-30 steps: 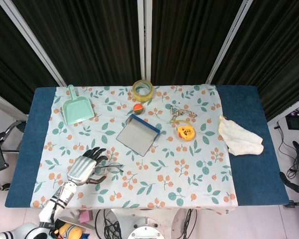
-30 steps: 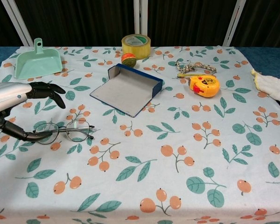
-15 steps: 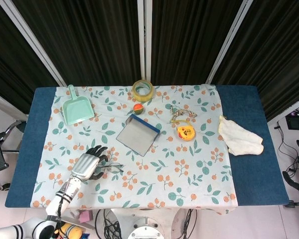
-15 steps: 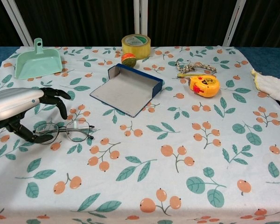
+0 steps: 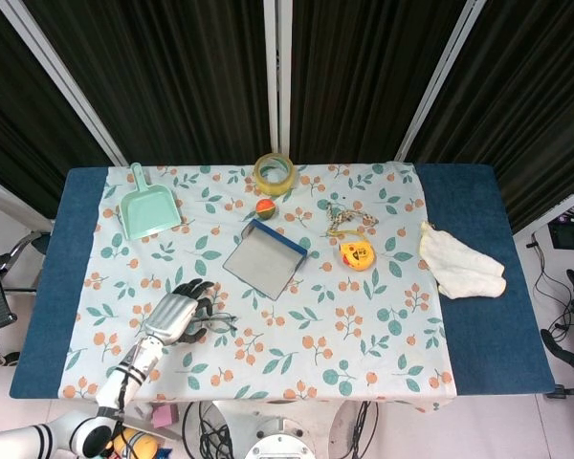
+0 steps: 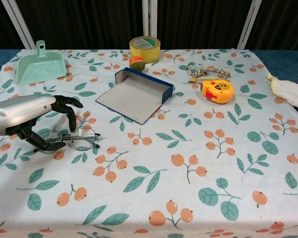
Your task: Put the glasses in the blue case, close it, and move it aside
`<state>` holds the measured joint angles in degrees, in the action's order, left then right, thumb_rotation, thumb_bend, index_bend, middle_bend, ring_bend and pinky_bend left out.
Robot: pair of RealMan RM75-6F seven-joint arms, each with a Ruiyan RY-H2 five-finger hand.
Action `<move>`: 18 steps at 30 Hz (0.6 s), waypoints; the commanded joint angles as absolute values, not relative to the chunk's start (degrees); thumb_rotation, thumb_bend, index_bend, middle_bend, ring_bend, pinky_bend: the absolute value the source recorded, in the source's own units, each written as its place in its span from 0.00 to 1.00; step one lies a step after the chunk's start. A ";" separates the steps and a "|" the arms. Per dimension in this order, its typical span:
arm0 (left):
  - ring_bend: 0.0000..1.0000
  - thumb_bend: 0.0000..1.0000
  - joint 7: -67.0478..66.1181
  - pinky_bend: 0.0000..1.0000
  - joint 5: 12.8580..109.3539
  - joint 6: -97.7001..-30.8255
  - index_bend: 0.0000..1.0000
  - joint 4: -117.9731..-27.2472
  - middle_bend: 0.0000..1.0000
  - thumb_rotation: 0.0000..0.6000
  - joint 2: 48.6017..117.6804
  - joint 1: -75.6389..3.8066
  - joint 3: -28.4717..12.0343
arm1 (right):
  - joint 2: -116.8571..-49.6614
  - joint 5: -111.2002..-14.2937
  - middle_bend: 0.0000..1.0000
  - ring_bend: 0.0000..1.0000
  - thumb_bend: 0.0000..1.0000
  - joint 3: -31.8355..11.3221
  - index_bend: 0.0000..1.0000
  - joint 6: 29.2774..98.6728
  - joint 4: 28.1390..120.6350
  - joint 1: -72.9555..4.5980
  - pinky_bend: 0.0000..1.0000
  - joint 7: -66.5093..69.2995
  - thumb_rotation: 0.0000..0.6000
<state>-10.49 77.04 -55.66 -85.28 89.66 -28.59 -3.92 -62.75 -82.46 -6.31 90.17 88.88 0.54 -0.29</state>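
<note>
My left hand [image 6: 37, 116] arches over the glasses [image 6: 72, 139] on the tablecloth, fingers apart, not yet clamped, ready to pinch the frame. The open blue case [image 6: 134, 94] waits just beyond.

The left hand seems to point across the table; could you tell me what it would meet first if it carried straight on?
The left hand is already over the glasses. Beyond them, its line probably reaches the open blue case, though depth is unclear.
</note>
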 commanded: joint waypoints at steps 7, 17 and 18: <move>0.06 0.35 -10.52 0.17 75.84 -55.58 0.48 -84.56 0.12 1.00 90.09 -29.17 -3.91 | -62.94 -82.21 0.00 0.00 0.13 -6.27 0.00 89.73 88.51 0.50 0.00 -0.38 1.00; 0.06 0.35 -10.77 0.17 74.25 -55.56 0.52 -83.97 0.13 1.00 90.30 -29.54 -3.90 | -63.08 -81.81 0.00 0.00 0.13 -6.27 0.00 89.22 88.49 0.45 0.00 -0.53 1.00; 0.06 0.35 -10.74 0.17 74.23 -55.65 0.53 -83.95 0.13 1.00 90.32 -29.56 -3.91 | -63.08 -81.81 0.00 0.00 0.13 -6.27 0.00 89.22 88.49 0.45 0.00 -0.55 1.00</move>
